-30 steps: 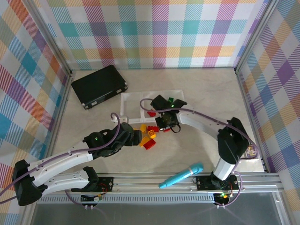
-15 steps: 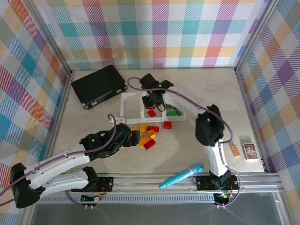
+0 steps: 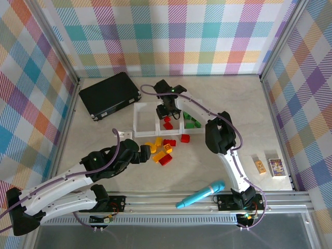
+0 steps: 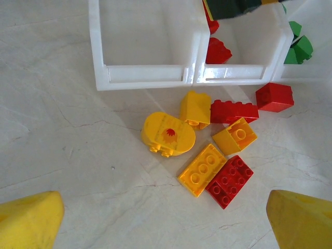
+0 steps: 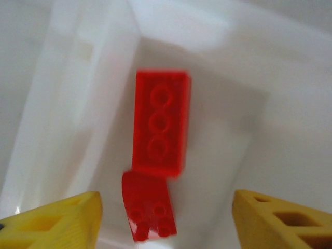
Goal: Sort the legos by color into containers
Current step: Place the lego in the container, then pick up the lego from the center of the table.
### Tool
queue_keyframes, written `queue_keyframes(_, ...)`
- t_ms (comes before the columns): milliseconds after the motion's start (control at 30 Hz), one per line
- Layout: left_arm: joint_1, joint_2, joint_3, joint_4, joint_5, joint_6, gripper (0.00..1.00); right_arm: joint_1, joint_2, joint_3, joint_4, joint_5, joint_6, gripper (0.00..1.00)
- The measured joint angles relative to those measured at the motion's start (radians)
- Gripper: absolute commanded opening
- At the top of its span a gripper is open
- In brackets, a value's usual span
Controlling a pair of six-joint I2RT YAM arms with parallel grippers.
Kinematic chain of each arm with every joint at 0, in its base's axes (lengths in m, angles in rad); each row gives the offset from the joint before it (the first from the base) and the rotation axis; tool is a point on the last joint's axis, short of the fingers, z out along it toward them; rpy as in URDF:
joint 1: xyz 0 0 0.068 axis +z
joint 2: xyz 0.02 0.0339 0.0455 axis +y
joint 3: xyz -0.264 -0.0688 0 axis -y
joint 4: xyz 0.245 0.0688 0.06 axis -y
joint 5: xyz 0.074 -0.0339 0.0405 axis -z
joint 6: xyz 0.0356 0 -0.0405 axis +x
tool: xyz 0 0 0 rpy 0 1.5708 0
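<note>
**Red drop over the middle tray: leave it cleanly**

The worktop (image 3: 233,104) carries the containers (image 3: 139,120) as one joined row, and your right tool (image 3: 167,110) hangs directly over the middle one. Its fingers stand apart with nothing between them. Straight below it lie a long red brick (image 5: 160,124) and a shorter red brick (image 5: 148,215), both inside the tray walls. The long one looks blurred, so I judge it may not have settled. Give it a beat, then lift straight up until the fingertips clear the rim before you swing toward the pile. A sideways exit risks catching a wall and shoving the whole row. The tray on the right of the tool holds the green bricks (image 3: 193,123); the one on its left is bare.

Your left tool (image 4: 166,223) is spread wide and holds nothing. The loose legos (image 3: 163,150) lie just ahead of it, short of the trays: reds and yellows packed close, some touching. The rounded yellow piece (image 4: 168,135) sits at the left edge of the cluster with room around it, so it looks the easier first pick for the bare tray.
</note>
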Motion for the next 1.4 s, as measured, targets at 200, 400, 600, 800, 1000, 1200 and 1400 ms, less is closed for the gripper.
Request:
queue_keyframes(200, 0.0, 0.043, 0.0, 0.007, 0.004, 0.0, 1.0, 0.007, -0.254, -0.258, 0.039, 0.014, 0.095, 0.74)
queue_keyframes(400, 0.0, 0.087, 0.0, 0.042, 0.021, 0.001, 1.0, 0.029, -0.618, -0.645, 0.161, 0.096, 0.332, 0.76)
queue_keyframes(600, 0.0, 0.11, 0.0, 0.068, 0.043, 0.001, 1.0, 0.103, -0.681, -0.902, 0.259, 0.179, 0.571, 0.79)
queue_keyframes(800, 0.0, 0.106, 0.0, 0.074, 0.045, 0.001, 1.0, 0.139, -0.609, -0.96, 0.335, 0.215, 0.703, 0.82)
queue_keyframes(1000, 0.0, 0.063, -0.004, 0.074, 0.044, 0.001, 1.0, 0.138, -0.539, -0.96, 0.397, 0.259, 0.757, 0.79)
queue_keyframes(1200, 0.0, 0.056, -0.004, 0.055, 0.042, 0.0, 1.0, 0.124, -0.475, -0.953, 0.434, 0.283, 0.768, 0.72)
queue_keyframes(1400, 0.0, 0.05, -0.005, 0.053, 0.042, 0.0, 1.0, 0.117, -0.442, -0.928, 0.455, 0.298, 0.745, 0.56)
